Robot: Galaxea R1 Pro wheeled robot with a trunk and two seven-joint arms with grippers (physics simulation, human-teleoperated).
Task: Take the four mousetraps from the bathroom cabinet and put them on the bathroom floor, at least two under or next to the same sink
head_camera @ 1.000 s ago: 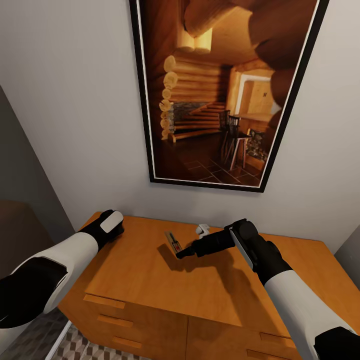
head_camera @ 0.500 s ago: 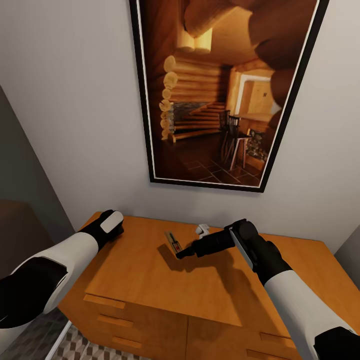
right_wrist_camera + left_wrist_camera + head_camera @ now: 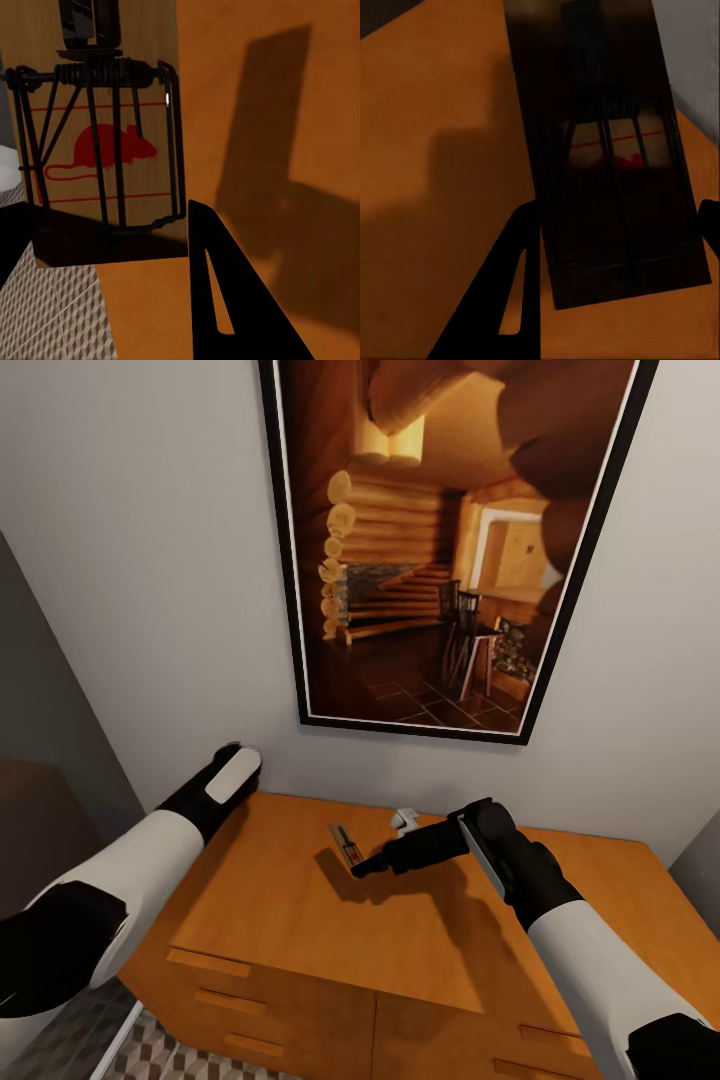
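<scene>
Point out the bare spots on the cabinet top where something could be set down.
The cabinet top is bare along its front edge above the drawers, and across its left part in front of the left gripper. The right end looks bare too. The middle rear is crowded: the right gripper holds a mousetrap beside a small white object.

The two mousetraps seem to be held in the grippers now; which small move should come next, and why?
Probably back away from the cabinet and turn toward the bathroom floor. The left gripper has a mousetrap between its fingers, the right gripper has another, and both traps appear clear of the wooden top. Nothing more can be picked up with both grippers full.
</scene>
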